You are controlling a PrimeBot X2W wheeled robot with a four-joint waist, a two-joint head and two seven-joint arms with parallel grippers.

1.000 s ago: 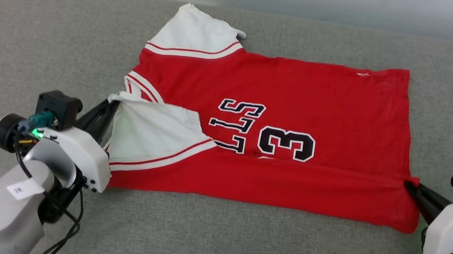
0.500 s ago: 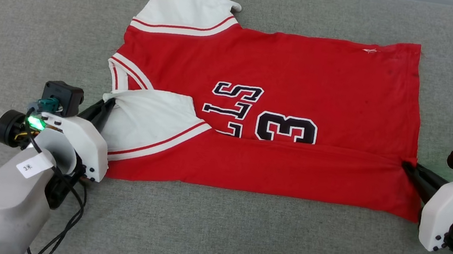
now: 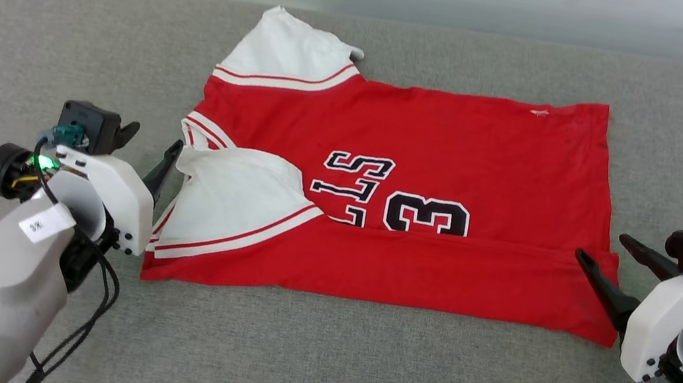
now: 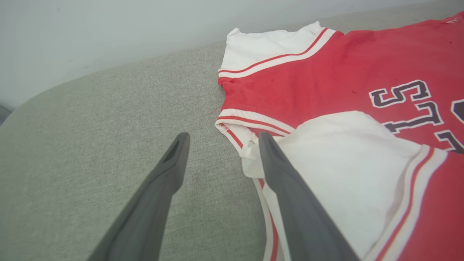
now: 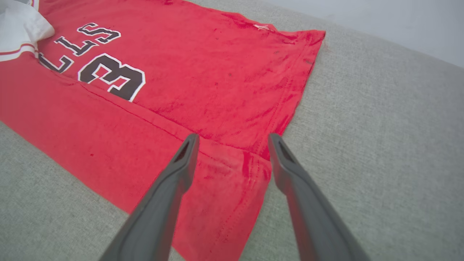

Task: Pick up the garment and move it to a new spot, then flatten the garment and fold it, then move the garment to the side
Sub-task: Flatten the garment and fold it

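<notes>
Left gripper (image 3: 152, 137) is noted at the collar end of the garment (image 3: 442, 139), fingers spread, nothing pinched. In its wrist view one finger (image 4: 290, 203) is seen over the white near sleeve (image 3: 234, 196), the other over bare cushion (image 3: 317, 362).

Garment is laid flat on the grey cushion, long axis running left to right across the robot, collar (image 3: 206, 129) to the left, hem (image 3: 606, 188) to the right. Near long edge is doubled inward as a band (image 3: 411, 268), near sleeve turned in with it, and the lower part of the lettering (image 3: 401, 193) is covered. Far sleeve (image 3: 287, 54) lies spread beyond the body.

Right gripper (image 3: 601, 246) is held spread across the hem where the band ends, empty.

Judged: the far long edge is to be folded next. It lies across the garment from both grippers; the left arm is nearer the far sleeve, the right nearer the far hem corner.

Cloth is thin, limp red knit, faintly creased, with ribbed striped trim. Cushion is coarse weave, so drag is likely.
</notes>
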